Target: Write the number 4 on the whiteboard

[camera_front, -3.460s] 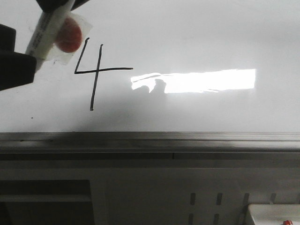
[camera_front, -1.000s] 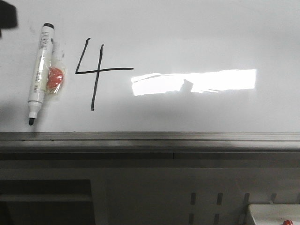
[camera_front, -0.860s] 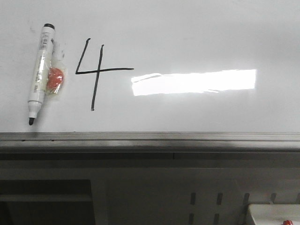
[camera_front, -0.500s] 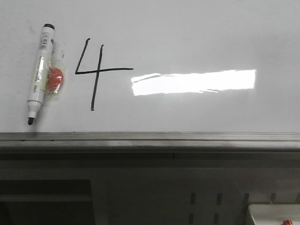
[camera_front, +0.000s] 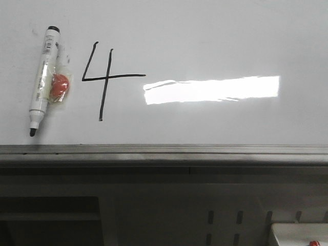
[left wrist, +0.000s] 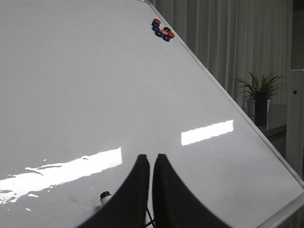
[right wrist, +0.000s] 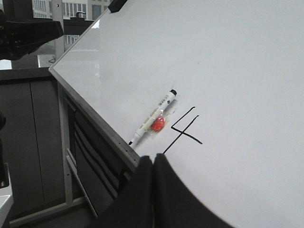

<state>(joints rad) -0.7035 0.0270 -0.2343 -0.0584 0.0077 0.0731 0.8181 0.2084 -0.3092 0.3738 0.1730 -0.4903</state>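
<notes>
Whiteboard (camera_front: 215, 31) filled upper part of front view, grey metal edge strip (camera_front: 164, 152) along its near side. Number 4 (camera_front: 105, 79) drawn in thin black lines at board's left, open-topped, beside bright rectangular light reflection (camera_front: 212, 89). White marker (camera_front: 41, 79) lay flat on board just left of number, uncapped black tip toward edge strip, orange-red round piece in clear wrap fixed to its barrel. Left gripper (left wrist: 151, 164) had dark fingers pressed together, holding nothing, above board. Right gripper (right wrist: 154, 164) likewise closed and empty, near board's edge. Cluster of small magnets (left wrist: 162, 29) sat at far corner.
</notes>
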